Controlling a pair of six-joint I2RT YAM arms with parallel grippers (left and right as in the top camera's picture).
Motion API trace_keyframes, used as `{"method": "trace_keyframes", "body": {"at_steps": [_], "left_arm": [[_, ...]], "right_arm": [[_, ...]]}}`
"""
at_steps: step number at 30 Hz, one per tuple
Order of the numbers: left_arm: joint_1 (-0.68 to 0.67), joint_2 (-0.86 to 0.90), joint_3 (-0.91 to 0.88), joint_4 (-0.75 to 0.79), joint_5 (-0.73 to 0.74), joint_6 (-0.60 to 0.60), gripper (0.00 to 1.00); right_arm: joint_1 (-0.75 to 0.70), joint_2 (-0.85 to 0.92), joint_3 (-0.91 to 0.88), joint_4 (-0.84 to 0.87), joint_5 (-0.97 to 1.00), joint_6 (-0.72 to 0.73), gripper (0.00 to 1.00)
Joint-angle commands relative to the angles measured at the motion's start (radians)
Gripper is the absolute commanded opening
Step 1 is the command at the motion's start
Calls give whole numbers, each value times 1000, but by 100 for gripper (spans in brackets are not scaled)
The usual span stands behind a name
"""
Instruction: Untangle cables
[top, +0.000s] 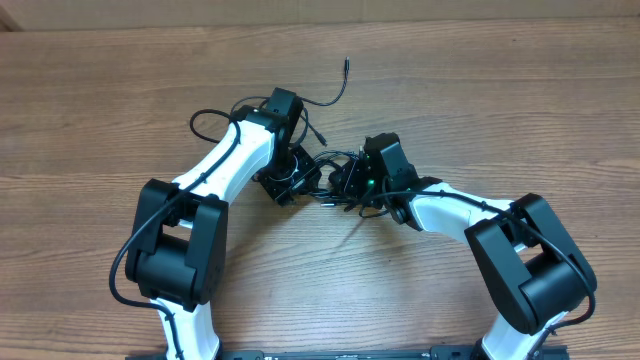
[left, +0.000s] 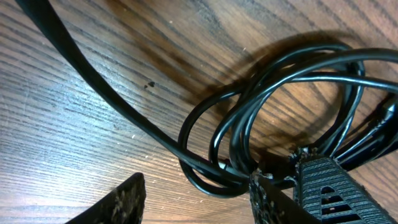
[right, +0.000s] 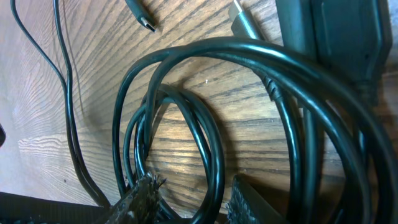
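Black ridged fingers of the left gripper stood well apart on the near side of the tangle. They were released, with bare wood between them and only one finger touching the cords. The right gripper sat against the other side of the tangle. A strand ran up between its fingers, but it was only straddling that strand, not clenched on it. Between the two grippers lay the thin black flexible cables, several overlapping loops resting on the brown wood-grain table, some apparently threaded through others. Just past the tangle lay a small dark plug tip, and farther beyond it one loose cord trailed away to a slim plug end

The main risk seemed to be tightening. If both grippers pulled away from the tangle while the loops were threaded, the knot would likely cinch harder. A plug could also catch inside a loop and stop a strand from sliding free. If the left gripper closed where it stood, it might nudge the tangle aside and shut on nothing. A grip on several strands at once would probably drag the whole tangle rather than part it, and so thin a cord might slip out under tension
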Motion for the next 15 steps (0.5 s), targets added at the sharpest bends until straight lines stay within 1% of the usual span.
{"method": "trace_keyframes", "body": {"at_steps": [1,3,6,9,10,12,15], "left_arm": [[-8,-16,16,5,-24,-15,54],[-8,-16,16,5,-32,-15,54],[-8,-16,16,5,-54,-15,48],[-8,-16,16,5,-57,-15,48],[-8,-16,16,5,-57,-15,47],[-8,-16,16,5,-57,-15,48],[-8,-16,16,9,-58,-15,47]], "right_arm": [[1,6,21,11,16,3,36],[1,6,21,11,16,3,37],[1,6,21,11,12,2,37],[1,6,21,10,11,2,39],[1,6,21,10,8,2,41],[1,6,21,6,5,2,44],[1,6,21,3,5,2,44]]}}
